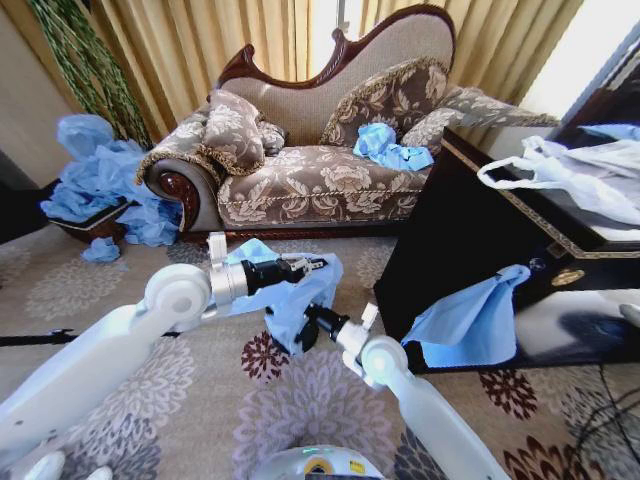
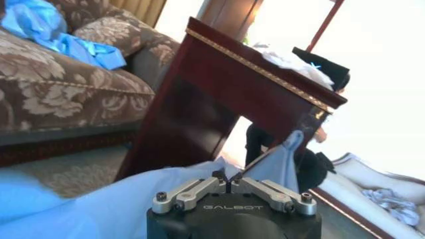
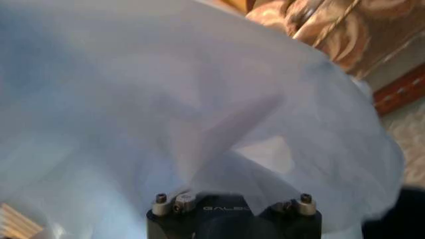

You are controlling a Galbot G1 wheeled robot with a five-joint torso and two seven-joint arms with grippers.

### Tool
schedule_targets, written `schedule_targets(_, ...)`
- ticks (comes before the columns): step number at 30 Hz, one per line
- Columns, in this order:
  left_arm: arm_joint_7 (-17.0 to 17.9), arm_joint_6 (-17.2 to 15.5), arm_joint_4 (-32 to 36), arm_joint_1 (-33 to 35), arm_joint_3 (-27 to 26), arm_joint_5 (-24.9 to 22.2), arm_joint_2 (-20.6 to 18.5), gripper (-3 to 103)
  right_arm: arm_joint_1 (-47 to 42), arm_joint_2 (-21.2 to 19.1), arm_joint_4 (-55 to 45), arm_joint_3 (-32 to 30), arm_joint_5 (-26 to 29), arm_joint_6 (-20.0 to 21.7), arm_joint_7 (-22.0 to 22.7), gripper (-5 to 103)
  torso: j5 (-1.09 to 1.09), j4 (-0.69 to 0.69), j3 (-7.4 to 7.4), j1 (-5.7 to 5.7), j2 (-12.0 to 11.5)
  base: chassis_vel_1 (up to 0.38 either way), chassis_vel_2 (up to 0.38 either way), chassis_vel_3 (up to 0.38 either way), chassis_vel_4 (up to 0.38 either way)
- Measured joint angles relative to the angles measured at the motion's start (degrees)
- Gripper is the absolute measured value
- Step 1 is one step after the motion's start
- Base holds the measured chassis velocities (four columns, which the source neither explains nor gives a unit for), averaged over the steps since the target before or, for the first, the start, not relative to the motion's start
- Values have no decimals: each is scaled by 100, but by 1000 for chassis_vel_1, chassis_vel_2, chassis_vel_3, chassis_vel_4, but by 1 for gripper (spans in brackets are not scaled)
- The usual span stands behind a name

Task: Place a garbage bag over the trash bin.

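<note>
Both hands, left hand [image 1: 318,265] and right hand [image 1: 303,322], are clenched on the garbage bag [image 1: 300,295], which I'm holding stretched over the carpet [image 1: 150,400] before the sofa [image 1: 300,180], I reckon to spread its mouth.

garbage bag [image 1: 300,290]: thin soft plastic film | sofa [image 1: 310,180]: patterned woven cloth | cabinet [image 1: 470,240]: glossy dark wood

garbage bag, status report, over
Left gripper and right gripper both shut on garbage bag, held above the carpet. Bag not on any bin. Dark cabinet close right.
</note>
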State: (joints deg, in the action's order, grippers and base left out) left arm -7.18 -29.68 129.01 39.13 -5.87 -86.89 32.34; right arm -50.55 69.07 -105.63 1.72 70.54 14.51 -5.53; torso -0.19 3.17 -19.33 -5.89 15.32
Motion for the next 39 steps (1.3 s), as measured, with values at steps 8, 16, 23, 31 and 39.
schedule_targets(8, -33, 105, 150, 426, -57, 49, -11, 0, 104, -23, -63, 92, 2, 87, -39, 0, -1, -2, 0, 0, 0, 0, 0, 0, 0)
schedule_targets(16, -77, 97, 200, 476, -54, 57, 43, 0, 209, 47, 397, -24, -493, -79, 34, 0, -1, -2, 0, 0, 0, 0, 0, 0, 0)
schedule_targets(23, -146, 88, 267, 599, -61, 116, 55, 0, 479, -45, 549, -215, -530, -202, 222, 0, 0, 0, 0, 0, 0, 0, 0, 0, 0)
schedule_targets(31, -185, 79, 377, 739, -80, 134, 18, 0, 782, -32, 774, -253, -1084, -509, 649, 0, 0, 0, 0, 0, 0, 0, 0, 0, 0)
schedule_targets(39, -191, 81, 417, 862, -119, 200, 73, 0, 1148, -8, 950, -188, -1550, -768, 1216, 0, 0, 0, 0, 0, 0, 0, 0, 0, 0)
